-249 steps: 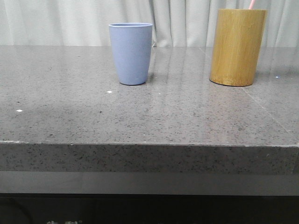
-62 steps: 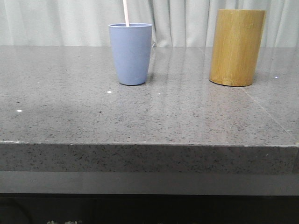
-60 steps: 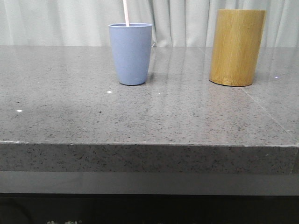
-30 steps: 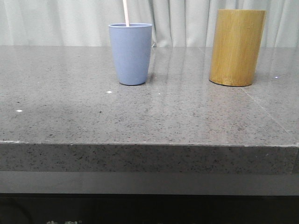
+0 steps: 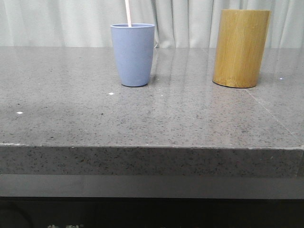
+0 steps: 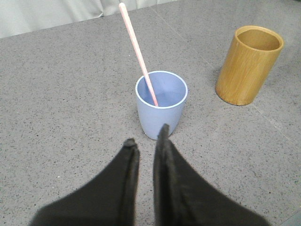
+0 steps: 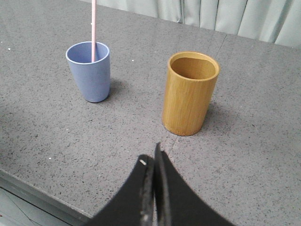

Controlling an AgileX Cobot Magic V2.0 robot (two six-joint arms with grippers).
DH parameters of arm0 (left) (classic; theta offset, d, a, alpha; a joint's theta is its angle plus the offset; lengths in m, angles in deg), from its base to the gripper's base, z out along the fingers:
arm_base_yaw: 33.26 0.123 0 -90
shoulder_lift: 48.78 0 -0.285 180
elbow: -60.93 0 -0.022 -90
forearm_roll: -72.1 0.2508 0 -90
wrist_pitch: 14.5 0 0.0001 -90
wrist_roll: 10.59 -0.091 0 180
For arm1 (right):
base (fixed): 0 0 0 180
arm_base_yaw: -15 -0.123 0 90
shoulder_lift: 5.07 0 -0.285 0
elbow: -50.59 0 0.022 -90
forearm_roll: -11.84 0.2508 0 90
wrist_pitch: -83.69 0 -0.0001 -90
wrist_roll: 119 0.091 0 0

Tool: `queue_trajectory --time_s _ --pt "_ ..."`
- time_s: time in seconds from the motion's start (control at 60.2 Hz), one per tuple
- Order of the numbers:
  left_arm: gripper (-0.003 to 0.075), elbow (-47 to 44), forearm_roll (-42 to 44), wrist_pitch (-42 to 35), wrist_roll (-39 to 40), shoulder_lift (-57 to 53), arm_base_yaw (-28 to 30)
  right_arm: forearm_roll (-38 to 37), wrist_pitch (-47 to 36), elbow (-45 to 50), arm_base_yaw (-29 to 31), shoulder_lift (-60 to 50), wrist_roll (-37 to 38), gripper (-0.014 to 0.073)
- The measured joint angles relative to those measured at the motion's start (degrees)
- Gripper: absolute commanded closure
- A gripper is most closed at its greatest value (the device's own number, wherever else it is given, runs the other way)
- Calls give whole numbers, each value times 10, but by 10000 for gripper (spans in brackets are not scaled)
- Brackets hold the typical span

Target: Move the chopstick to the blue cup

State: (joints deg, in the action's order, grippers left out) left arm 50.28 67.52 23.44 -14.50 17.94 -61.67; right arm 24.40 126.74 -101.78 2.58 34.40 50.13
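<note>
A pale pink chopstick (image 5: 128,13) stands leaning inside the blue cup (image 5: 133,54); only its upper part shows above the rim. In the left wrist view the chopstick (image 6: 138,52) rests against the cup's (image 6: 160,117) inner wall. My left gripper (image 6: 146,141) hovers just short of the cup, open by a narrow gap with nothing between the fingers. My right gripper (image 7: 151,157) is shut and holds nothing, well back from the blue cup (image 7: 91,77) and chopstick (image 7: 93,28). Neither gripper shows in the front view.
A taller yellow-brown bamboo cylinder (image 5: 241,47) stands to the right of the blue cup, seen empty from above (image 7: 189,94). Both rest on a grey speckled stone table (image 5: 142,123), with its front edge (image 7: 28,183) near my right gripper. A pale curtain hangs behind.
About four seconds ago a pink tip stuck out of the bamboo cylinder and the blue cup held none; now the chopstick stands in the blue cup. Nothing has moved over the last second.
</note>
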Motion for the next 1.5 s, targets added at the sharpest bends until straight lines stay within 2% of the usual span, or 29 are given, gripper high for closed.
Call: queue_trajectory --time_s 0.548,0.665,0.814,1.08,1.279,1.495 --pt "739 -1 0 -1 0 0 0 0 10 0 0 0 0 662" --pt "739 -24 6 -15 0 -12 1 0 11 0 0 0 0 662" --pt "739 -114 16 -82 0 -71 40 0 12 0 0 0 0 662" --pt "739 -360 17 -223 0 -245 149 0 12 0 0 0 0 662" --pt "739 -503 17 -254 0 -394 187 0 12 0 0 0 0 662" --pt "739 -618 -10 -285 0 -543 231 0 12 0 0 0 0 662"
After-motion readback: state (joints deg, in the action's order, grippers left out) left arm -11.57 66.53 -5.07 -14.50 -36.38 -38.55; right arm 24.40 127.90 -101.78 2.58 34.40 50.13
